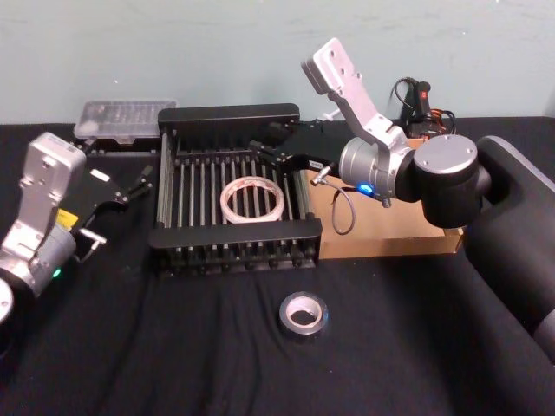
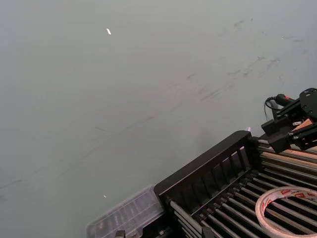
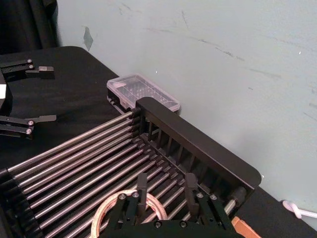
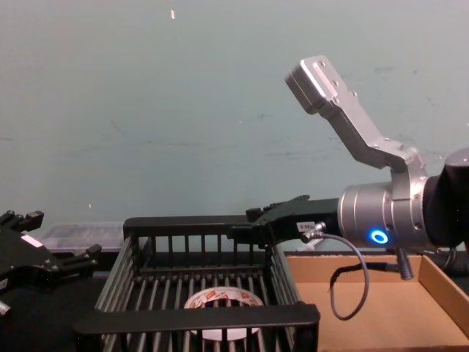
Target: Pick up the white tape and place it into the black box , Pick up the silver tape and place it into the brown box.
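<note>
The white tape lies flat on the bars inside the black box, and its red-printed core faces up. My right gripper hovers open over the box's back right part. Its fingers stand just above the ring with nothing between them. The silver tape sits on the black cloth in front of the box. The brown box stands right of the black box, partly behind my right arm. At the left of the black box my left gripper is open and holds nothing.
A clear plastic case lies at the back left against the wall. Cables and a dark device sit behind the brown box. Black cloth covers the table, with free room around the silver tape.
</note>
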Available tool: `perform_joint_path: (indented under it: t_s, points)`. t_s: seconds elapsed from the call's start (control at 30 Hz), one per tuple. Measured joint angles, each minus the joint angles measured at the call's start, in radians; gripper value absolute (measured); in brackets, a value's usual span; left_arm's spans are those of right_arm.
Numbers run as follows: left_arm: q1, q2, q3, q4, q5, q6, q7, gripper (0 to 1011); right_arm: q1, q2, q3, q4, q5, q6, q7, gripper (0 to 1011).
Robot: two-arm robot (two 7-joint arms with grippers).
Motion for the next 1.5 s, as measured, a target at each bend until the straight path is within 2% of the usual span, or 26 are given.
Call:
perform_joint_path:
  t_s: [0.03,0.23,0.63,0.93,1.2,1.5]
  points:
    - [0.0,0.0,0.0,0.0,0.0,0.0,0.0,1002,0.0,0.0,0.0,0.0,0.0,0.0,0.0,452]
    - [0.0,0.0,0.0,0.0,0.0,0.0,0.0,1001,0.0,0.0,0.0,-0.001,0.001,0.001,0.0,678]
    - [0.0,0.0,0.0,0.0,0.0,0.0,0.0,1001,0.0,0.0,0.0,-0.001,0.001,0.001,-0.001,1002]
    - [0.0,0.0,0.0,0.0,0.0,0.0,0.0,1001,-0.004,0.003,0.005,-0.007,0.004,0.0,0.001,1002]
    - [0.0,0.0,0.0,0.0,0.0,0.0,0.0,1001,-0.03,0.03,0.025,-0.063,0.015,0.006,-0.002,1002]
    - [0.0,0.0,0.0,0.0,0.0,0.0,0.0,1001,-0.127,0.125,0.077,-0.262,0.059,0.031,-0.003,1002]
